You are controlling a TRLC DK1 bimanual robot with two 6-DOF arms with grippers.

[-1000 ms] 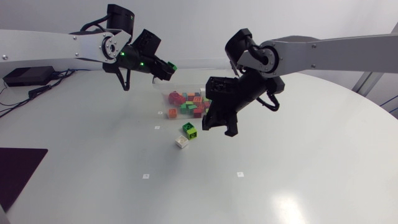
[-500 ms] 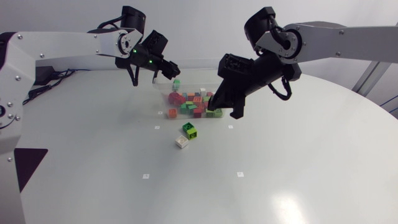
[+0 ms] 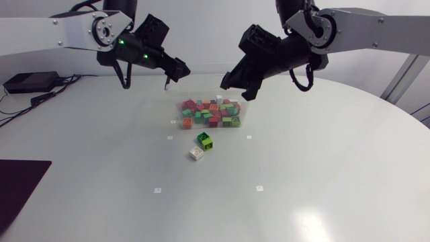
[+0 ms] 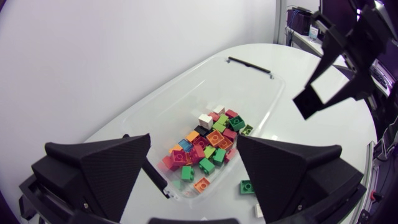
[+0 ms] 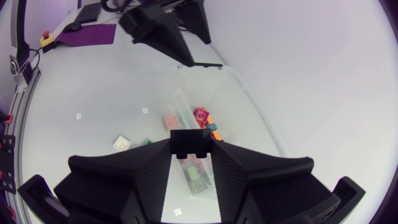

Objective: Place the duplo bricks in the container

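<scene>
A clear plastic container (image 3: pixel 201 99) at the back middle of the table holds several mixed-colour duplo bricks (image 3: pixel 209 113). Three bricks lie on the table in front of it: a dark green one (image 3: pixel 205 140), a lime green one and a white one (image 3: pixel 196 154). My left gripper (image 3: pixel 176 70) hangs above the container's left end, open and empty; the left wrist view looks between its fingers (image 4: pixel 99 174) down onto the bricks (image 4: pixel 208 144). My right gripper (image 5: pixel 191 151) is shut on a black brick (image 5: pixel 189 140) and hovers over the container's right end (image 3: pixel 233 81).
Small white markers (image 3: pixel 170 138) dot the tabletop. A dark mat (image 3: pixel 17 185) lies at the left front edge. The container's black-edged far end (image 4: pixel 249 64) points toward my right arm (image 4: pixel 329 68). Bare table spreads in front of the three loose bricks.
My left gripper opened and let a green brick fall into the container. My right gripper rose higher at the container's right end, black brick still held.
</scene>
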